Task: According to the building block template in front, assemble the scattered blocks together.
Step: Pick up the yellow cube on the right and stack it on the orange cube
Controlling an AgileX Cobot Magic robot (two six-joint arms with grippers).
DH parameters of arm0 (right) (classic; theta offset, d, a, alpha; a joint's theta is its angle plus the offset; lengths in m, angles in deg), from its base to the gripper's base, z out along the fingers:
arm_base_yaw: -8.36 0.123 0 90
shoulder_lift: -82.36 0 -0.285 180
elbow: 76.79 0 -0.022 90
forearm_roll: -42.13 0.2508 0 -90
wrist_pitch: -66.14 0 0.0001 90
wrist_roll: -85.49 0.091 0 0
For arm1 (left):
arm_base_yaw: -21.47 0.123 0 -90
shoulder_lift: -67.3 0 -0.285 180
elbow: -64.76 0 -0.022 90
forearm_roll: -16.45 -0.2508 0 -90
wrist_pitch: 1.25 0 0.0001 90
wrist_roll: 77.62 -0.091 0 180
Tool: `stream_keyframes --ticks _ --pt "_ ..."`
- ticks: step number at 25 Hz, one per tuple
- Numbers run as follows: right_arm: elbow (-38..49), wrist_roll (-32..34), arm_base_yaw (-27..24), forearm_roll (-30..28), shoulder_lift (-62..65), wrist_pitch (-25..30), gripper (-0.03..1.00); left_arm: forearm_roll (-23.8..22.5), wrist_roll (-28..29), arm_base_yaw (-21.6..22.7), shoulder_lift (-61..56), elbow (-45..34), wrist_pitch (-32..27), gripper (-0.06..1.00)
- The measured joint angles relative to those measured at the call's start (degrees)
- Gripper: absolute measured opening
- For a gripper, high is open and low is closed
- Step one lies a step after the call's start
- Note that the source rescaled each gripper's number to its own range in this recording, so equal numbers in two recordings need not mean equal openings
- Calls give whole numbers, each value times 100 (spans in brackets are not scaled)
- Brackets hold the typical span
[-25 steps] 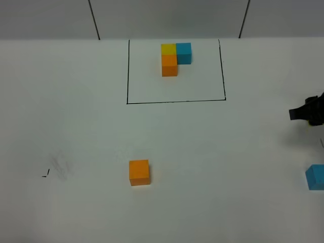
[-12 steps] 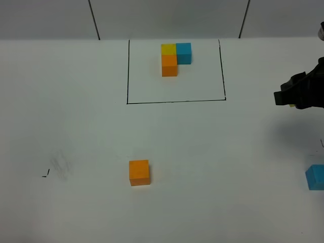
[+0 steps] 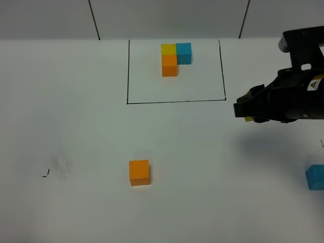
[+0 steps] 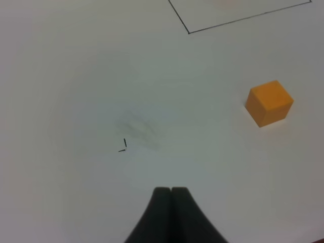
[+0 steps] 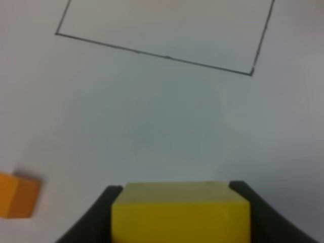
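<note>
The building block template (image 3: pixel 173 57), a yellow, blue and orange trio, sits at the back inside a black drawn rectangle (image 3: pixel 174 102). A loose orange block (image 3: pixel 139 172) (image 4: pixel 269 103) (image 5: pixel 17 201) lies toward the front, left of centre. At the right edge lies a loose blue block (image 3: pixel 315 177). My right gripper (image 3: pixel 248 115) (image 5: pixel 179 212) hovers right of the rectangle, shut on the yellow block (image 5: pixel 180 210), of which a sliver (image 3: pixel 248 119) peeks out beneath it. Held back high, out of the head camera's view, my left gripper (image 4: pixel 171 191) is shut and empty.
A faint smudge with a small black mark (image 3: pixel 46 174) (image 4: pixel 123 146) lies on the white table at the left. The back wall with two dark seams (image 3: pixel 94 19) rises behind the rectangle.
My right arm has come in from the right edge toward the middle, carrying the yellow block leftward. The orange and blue blocks have not moved.
</note>
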Motion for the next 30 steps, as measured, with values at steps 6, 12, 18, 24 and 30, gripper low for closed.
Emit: stream_keyframes --ticks 6,12,18,24,30 --pt "-182 722 560 15 -466 -367 53 0 -6 0 0 0 0 0" --pt "-798 958 1012 15 -1281 -396 53 -70 -6 0 0 0 0 0" --pt "-1429 1051 1536 15 -1888 -434 53 -412 -6 0 0 0 0 0" --pt "-1880 1100 1959 15 -2557 -476 53 -412 -6 0 0 0 5 0" --pt "-2565 1122 2195 15 -3399 -504 53 -412 -6 0 0 0 5 0"
